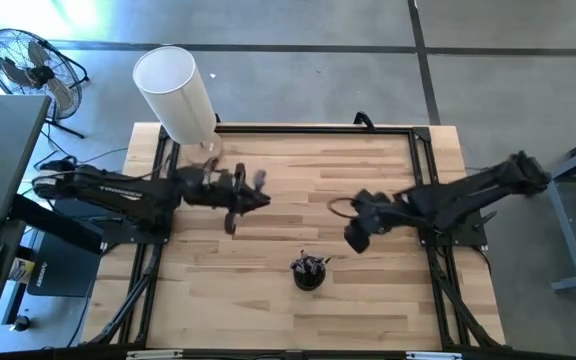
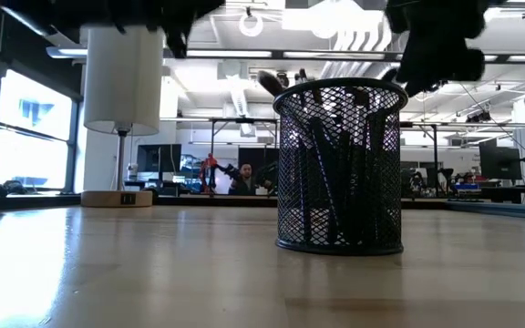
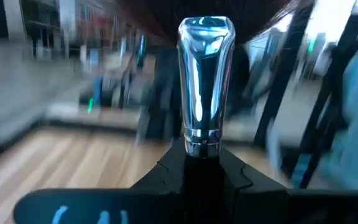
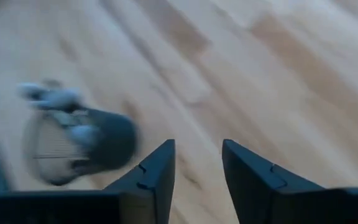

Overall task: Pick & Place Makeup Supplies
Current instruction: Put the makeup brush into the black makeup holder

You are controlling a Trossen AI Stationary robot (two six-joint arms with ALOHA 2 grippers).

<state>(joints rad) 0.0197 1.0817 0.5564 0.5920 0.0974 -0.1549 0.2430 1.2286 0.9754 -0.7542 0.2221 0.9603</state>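
Left wrist view: left tool (image 3: 201, 171) clamps a brush (image 3: 205, 81); right tool (image 4: 197, 165) gapes.

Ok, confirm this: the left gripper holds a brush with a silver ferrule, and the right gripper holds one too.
Wrong about the right gripper: the right wrist view shows its fingers apart with nothing between them. The left gripper does hold a silver-ferruled brush, as the left wrist view shows.

Two dark arms over one wooden table (image 1: 298, 215). One black mesh cup (image 2: 339, 169), holding several brushes (image 2: 322, 146), too crowded to count. One brush with a silver ferrule (image 3: 205, 81) in the left gripper (image 3: 201, 168). One white cylinder (image 1: 175, 92). One floor fan (image 1: 28, 62).
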